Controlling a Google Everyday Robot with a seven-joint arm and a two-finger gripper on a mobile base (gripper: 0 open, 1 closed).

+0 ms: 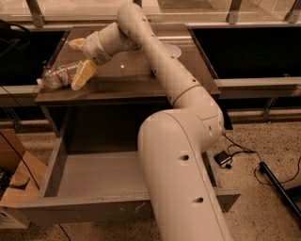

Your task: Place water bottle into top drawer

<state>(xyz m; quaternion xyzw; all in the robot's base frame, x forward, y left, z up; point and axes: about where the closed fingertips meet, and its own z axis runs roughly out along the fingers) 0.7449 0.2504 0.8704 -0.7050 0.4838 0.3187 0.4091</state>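
Observation:
The water bottle [57, 76] lies on its side at the front left of the cabinet top [127, 80], cap end to the left. My gripper [80, 59] is at the bottle's right end, open. Its near tan finger [83, 74] overlaps the bottle's base, and its far finger [77, 44] is behind the bottle and apart from it. The top drawer [94, 209] is pulled out below the cabinet top, its grey inside bare. My arm hides its right part. The white bowl [173, 49] shows partly behind my arm.
A cardboard box [19, 176] stands on the floor left of the drawer. Cables and a small black plug [223, 158] lie on the floor to the right. A glass rail [188, 9] runs along the back. Dark shelves flank the cabinet.

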